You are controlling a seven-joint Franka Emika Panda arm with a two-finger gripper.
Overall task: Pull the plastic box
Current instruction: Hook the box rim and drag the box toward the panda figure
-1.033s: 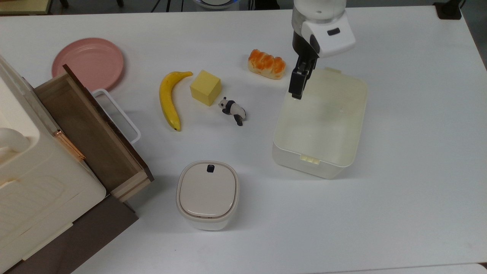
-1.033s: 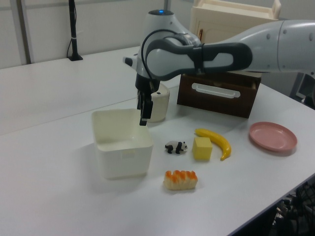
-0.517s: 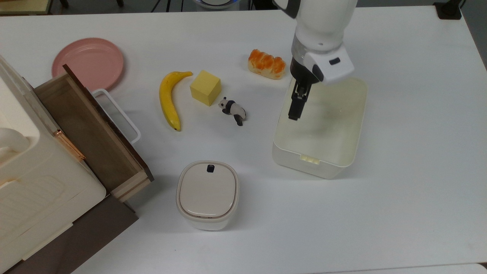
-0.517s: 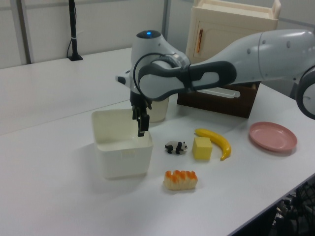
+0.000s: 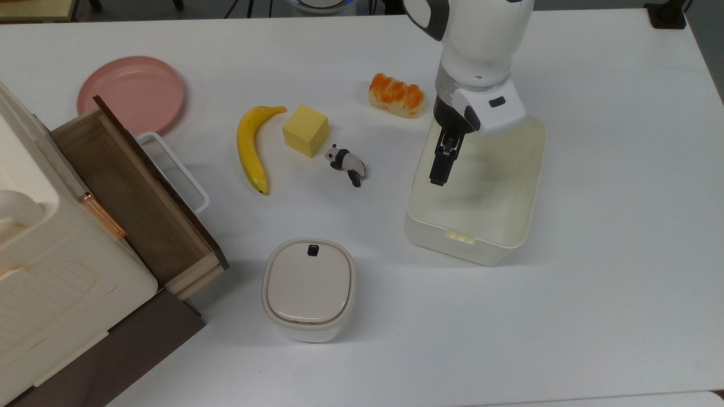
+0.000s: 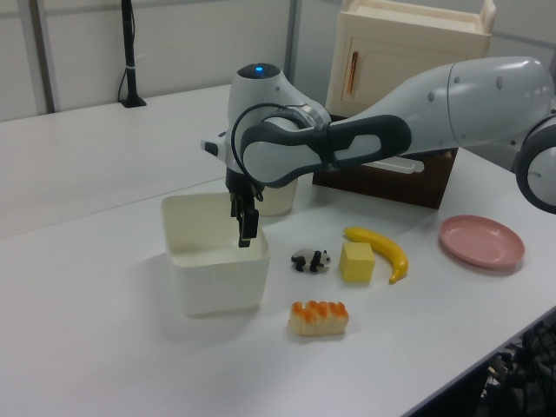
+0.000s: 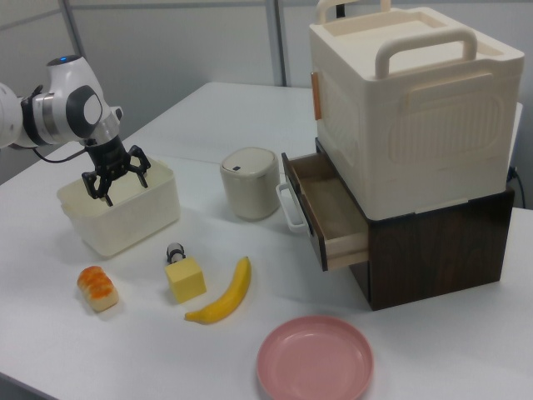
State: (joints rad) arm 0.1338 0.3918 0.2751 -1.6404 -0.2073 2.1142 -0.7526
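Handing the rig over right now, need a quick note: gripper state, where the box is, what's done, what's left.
Gripper: open, fingers spread in the right view, holding nothing. It points down into the plastic box, close to the long wall that faces the panda figure; contact with that wall cannot be told.
Plastic box: upright, lidless, nothing else in it, on the white table off to one side of the bread roll and the lidded container.
Done: gripper is placed inside the box.
Left: likely press against a wall and drag the box; the pull itself is not confirmed.

White rounded arm (image 6: 452, 95), dark grey joint bands, blue light on top, black jaws.
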